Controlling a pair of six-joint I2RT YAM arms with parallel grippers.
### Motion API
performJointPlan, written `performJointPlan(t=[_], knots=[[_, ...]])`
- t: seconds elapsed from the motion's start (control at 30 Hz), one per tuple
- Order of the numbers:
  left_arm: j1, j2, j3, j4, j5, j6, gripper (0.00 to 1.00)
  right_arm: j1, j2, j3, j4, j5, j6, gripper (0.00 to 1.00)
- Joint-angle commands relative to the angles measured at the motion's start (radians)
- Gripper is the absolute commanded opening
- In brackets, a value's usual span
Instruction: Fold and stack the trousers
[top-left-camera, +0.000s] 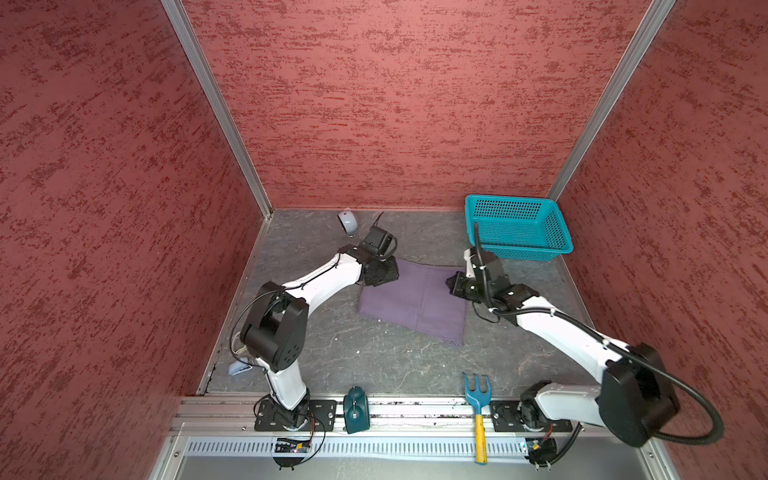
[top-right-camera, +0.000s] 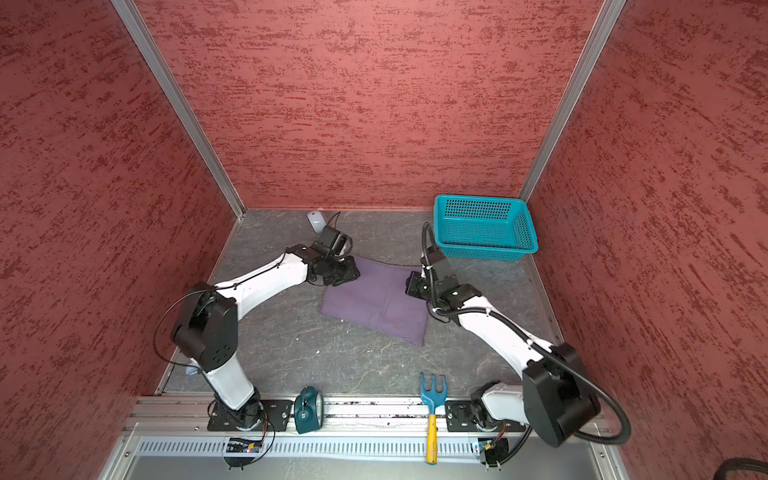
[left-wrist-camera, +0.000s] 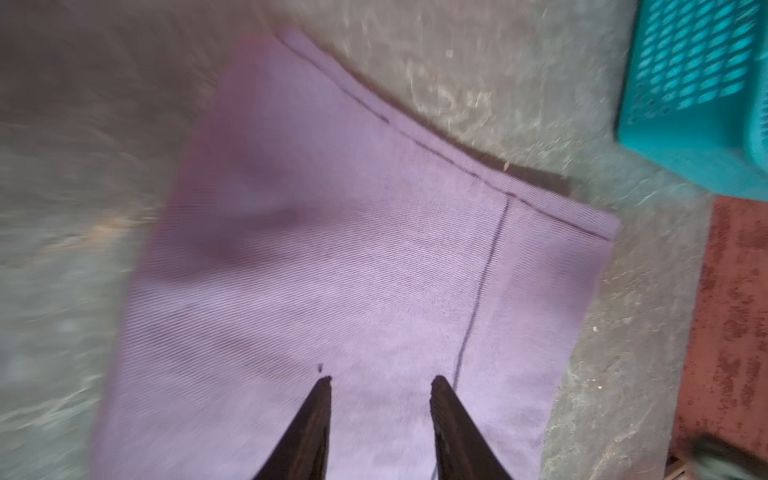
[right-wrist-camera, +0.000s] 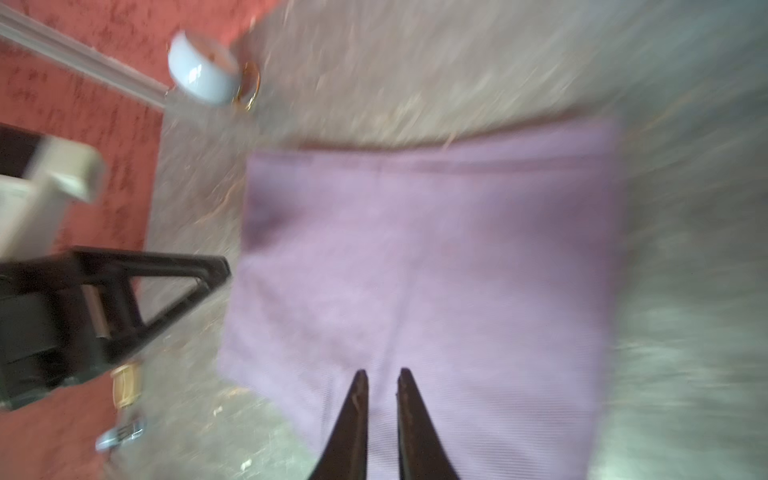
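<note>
The trousers (top-left-camera: 415, 301) (top-right-camera: 376, 305) lie folded into a flat purple-grey rectangle on the grey table, in both top views. My left gripper (top-left-camera: 386, 271) (left-wrist-camera: 380, 380) hovers over the cloth's far left corner. Its jaws are open and only flat cloth (left-wrist-camera: 332, 249) shows between them. My right gripper (top-left-camera: 454, 283) (right-wrist-camera: 382, 372) is over the cloth's far right edge. Its jaws stand a narrow gap apart, with nothing pinched and the cloth (right-wrist-camera: 436, 249) lying flat beneath. Both wrist views are blurred.
A teal mesh basket (top-left-camera: 519, 228) (left-wrist-camera: 698, 83) stands at the back right, just beyond the right arm. A white round object (top-left-camera: 348, 222) (right-wrist-camera: 203, 75) sits at the back left. A teal clock-like object (top-left-camera: 356, 409) and a blue fork with yellow handle (top-left-camera: 478, 399) lie on the front rail.
</note>
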Motion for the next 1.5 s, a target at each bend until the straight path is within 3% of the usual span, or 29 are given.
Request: performJointPlan(t=[0.0,0.17,0.37,0.47,0.57,0.73,0.83,0.93,1.2,1.47], knots=[[-0.018,0.081,0.008,0.003,0.046,-0.017,0.41,-0.079,-0.082,-0.097,-0.101,0.098,0.061,0.27],[0.024,0.133,-0.057,0.045,0.101,-0.048,0.41,-0.106,-0.163,-0.187,-0.084,0.078,0.105,0.37],[0.174,0.056,-0.216,0.037,0.038,-0.032,0.4,-0.106,-0.098,-0.222,-0.028,-0.013,0.129,0.42],[0.268,-0.029,-0.299,0.024,-0.007,-0.004,0.4,-0.106,-0.026,-0.256,0.107,-0.132,0.161,0.37],[0.353,-0.112,-0.344,-0.009,-0.064,0.021,0.4,-0.088,0.093,-0.238,0.228,-0.271,0.183,0.25],[0.451,-0.221,-0.331,-0.097,-0.192,0.024,0.41,0.006,0.246,-0.108,0.227,-0.285,0.145,0.22],[0.365,-0.316,-0.311,-0.132,-0.354,0.024,0.44,0.032,0.304,-0.071,0.241,-0.302,0.142,0.23],[0.226,-0.354,-0.285,-0.127,-0.4,0.03,0.46,0.04,0.336,-0.069,0.265,-0.317,0.148,0.23],[0.046,-0.267,-0.31,-0.126,-0.287,-0.08,0.46,0.042,0.338,-0.068,0.231,-0.292,0.122,0.21],[0.037,-0.138,-0.382,-0.01,-0.185,-0.156,0.55,0.042,0.351,-0.061,0.235,-0.308,0.116,0.21]])
